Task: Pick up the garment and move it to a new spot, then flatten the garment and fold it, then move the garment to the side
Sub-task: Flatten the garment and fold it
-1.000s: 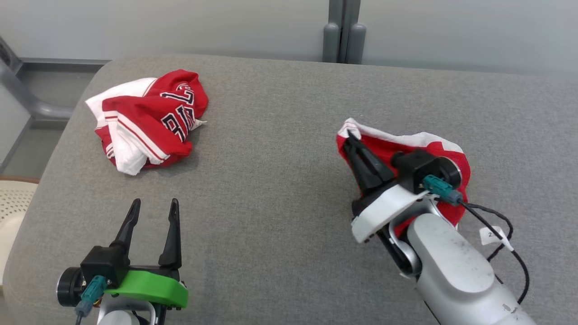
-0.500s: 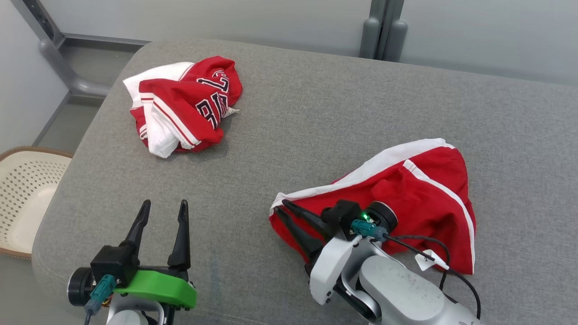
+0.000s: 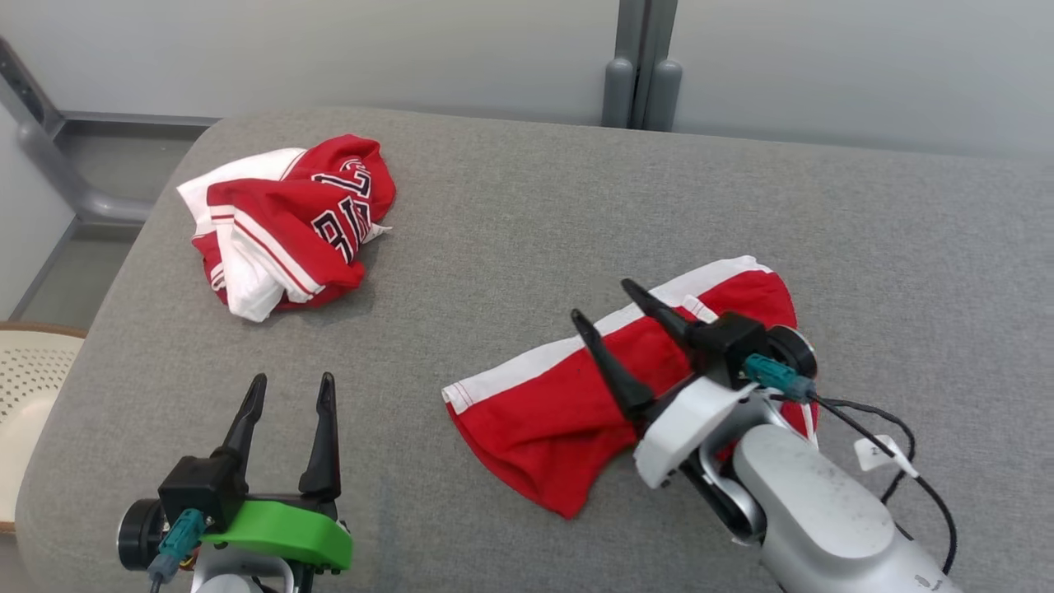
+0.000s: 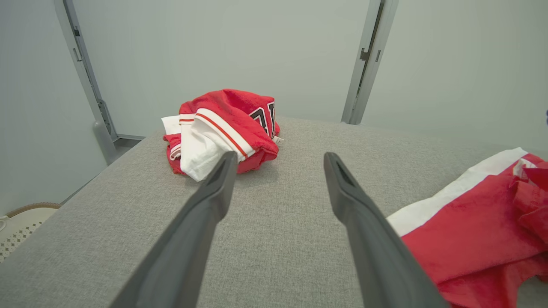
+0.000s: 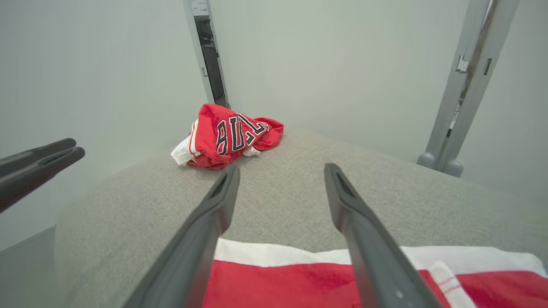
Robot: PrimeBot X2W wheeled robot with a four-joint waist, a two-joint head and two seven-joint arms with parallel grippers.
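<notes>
At nine o'clock, off the edge of the grey padded table (image 3: 510, 206), a pale perforated basket (image 3: 25, 387) is sitting low. My left claw (image 3: 293, 379) is waiting at seven o'clock, fingers spread and grasping nothing. At ten o'clock a crumpled red and white jersey (image 3: 280, 222) is lying in a heap. In my right wrist view its black, white-edged letters are reading "BUL", with the rest disappearing into a fold. The garment (image 3: 543, 412), red shorts with a white band, is lying wrinkled at five o'clock, well apart from the jersey. My right claw (image 3: 601, 299) is hanging over it, fingers wide, gripping nothing, and my pale forearm (image 3: 815, 519) is covering its right part. At twelve o'clock a grey post (image 3: 641, 74) is rising behind the table. A white tag (image 3: 877, 451) is dangling from my wrist cable, its writing too small to read
</notes>
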